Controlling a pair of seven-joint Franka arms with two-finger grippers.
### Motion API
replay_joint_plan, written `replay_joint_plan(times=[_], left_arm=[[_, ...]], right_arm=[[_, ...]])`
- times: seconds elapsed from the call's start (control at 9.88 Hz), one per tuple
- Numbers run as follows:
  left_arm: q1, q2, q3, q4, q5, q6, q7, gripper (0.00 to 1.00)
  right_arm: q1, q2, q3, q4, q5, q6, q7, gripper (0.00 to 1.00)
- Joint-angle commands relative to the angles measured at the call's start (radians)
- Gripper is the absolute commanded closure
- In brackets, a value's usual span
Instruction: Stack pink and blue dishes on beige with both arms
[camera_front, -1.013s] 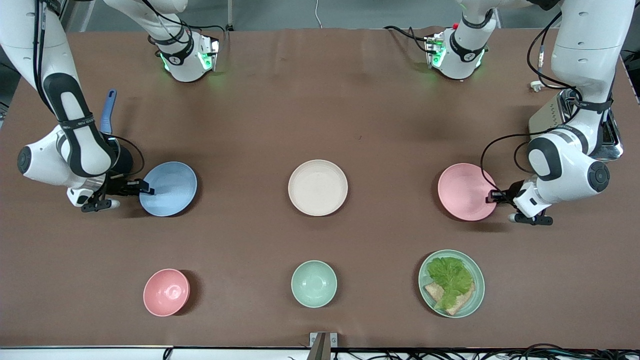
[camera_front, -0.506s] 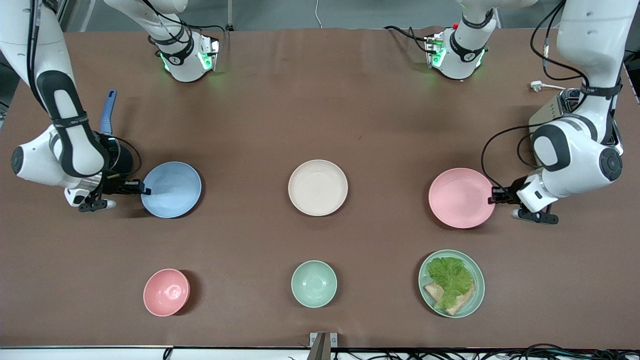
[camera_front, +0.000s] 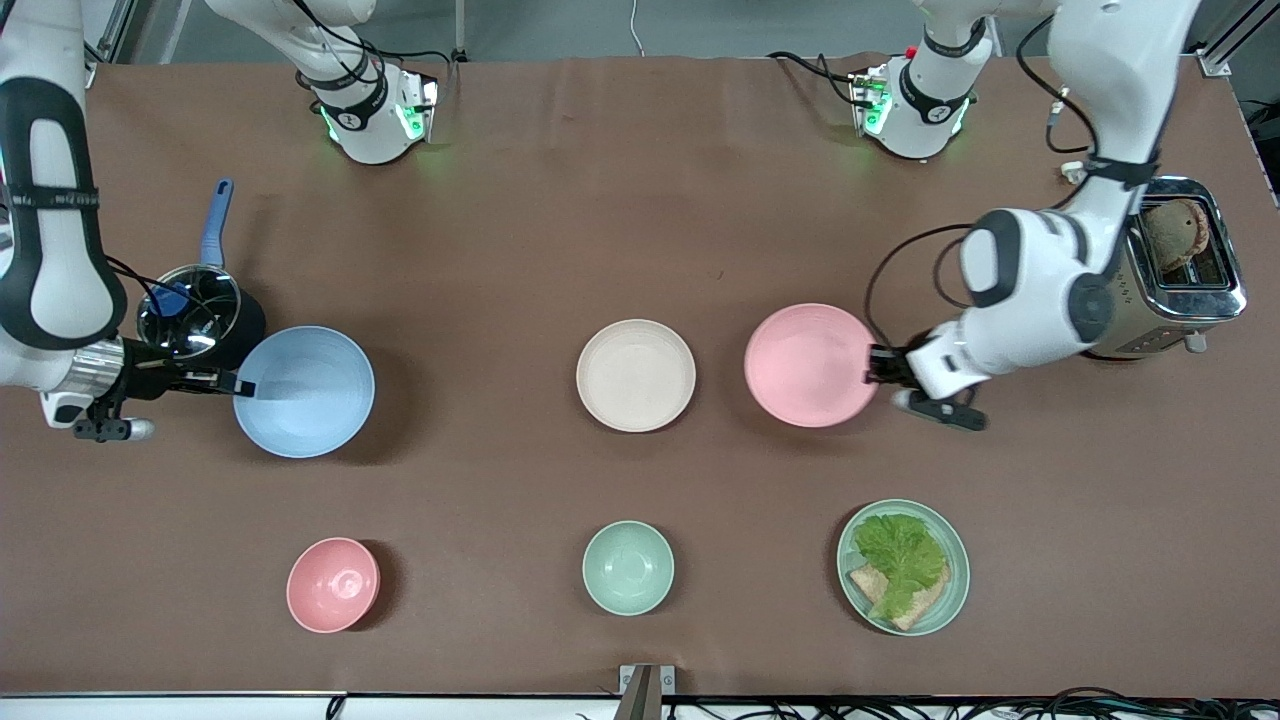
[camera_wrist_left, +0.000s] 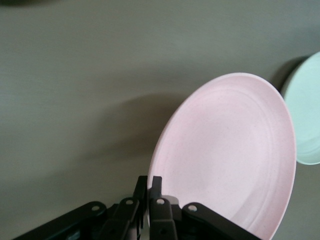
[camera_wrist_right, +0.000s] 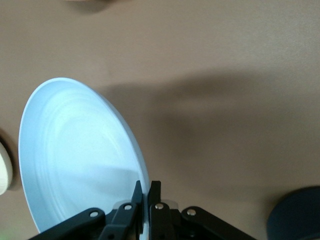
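Observation:
The beige plate (camera_front: 636, 375) lies flat at mid-table. The pale pink plate (camera_front: 808, 365) (camera_wrist_left: 235, 155) hangs in the air just beside it, toward the left arm's end, casting a shadow on the table. My left gripper (camera_front: 872, 364) (camera_wrist_left: 149, 186) is shut on its rim. The light blue plate (camera_front: 304, 391) (camera_wrist_right: 75, 155) is lifted above the table toward the right arm's end, held by its rim in my right gripper (camera_front: 240, 385) (camera_wrist_right: 148, 190), which is shut on it.
A small pink bowl (camera_front: 333, 584), a mint-green bowl (camera_front: 628, 567) and a mint-green plate with lettuce and bread (camera_front: 903, 566) sit along the near side. A black pot with a blue handle (camera_front: 200, 300) stands by the right arm. A toaster (camera_front: 1180, 270) stands by the left arm.
Both plates have risen off the table. The left gripper carried the pink plate toward the beige plate. The right gripper lifted the blue plate and drew it slightly toward the right arm's end, uncovering the pot.

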Motion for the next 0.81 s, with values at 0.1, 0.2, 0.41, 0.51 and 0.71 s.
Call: replay_joint_plan(times=[0.1,0.2,0.41,0.51,0.71], left_arm=[[-0.063,0.128,-0.137,-0.005,-0.002,0.243,-0.24,0.98],[-0.095,0.135,-0.14,-0.002,-0.002,0.266,-0.303,0.96],[-0.121,0.164,-0.169,0.027,0.084,0.271,-0.43,0.95],[-0.153,0.21,-0.175,0.068,0.162,0.273,-0.534,0.95],[-0.186,0.307,-0.18,0.165,0.365,0.276,-0.771,0.94]], right_arm=[[0.078,-0.063,0.091,-0.024,-0.048,0.001,0.241,0.99],[0.08,-0.063,0.155,-0.019,-0.076,0.027,0.322,0.99],[0.08,-0.063,0.26,-0.025,-0.094,0.076,0.447,0.99],[0.08,-0.063,0.294,-0.027,-0.096,0.09,0.476,0.99],[0.09,-0.062,0.332,-0.034,-0.102,0.122,0.507,0.99]])
